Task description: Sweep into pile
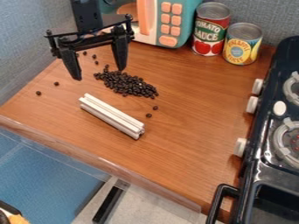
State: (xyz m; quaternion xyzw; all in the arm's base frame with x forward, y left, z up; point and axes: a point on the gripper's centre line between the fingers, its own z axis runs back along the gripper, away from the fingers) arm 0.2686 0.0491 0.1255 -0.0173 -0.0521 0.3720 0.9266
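The top edge crops the arm and toy microwave, the right edge the stove.

Open counter separates white bar from stove.

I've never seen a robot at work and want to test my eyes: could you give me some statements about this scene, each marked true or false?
1. Most of the dark beans lie heaped together. True.
2. No bean lies outside the heap. False: several are scattered around it.
3. The white bar lies on the wooden counter. True.
4. The gripper is holding the bar. False: its two fingers are spread, with the bar lying away from them.
5. A red can stands next to a yellow can. True.
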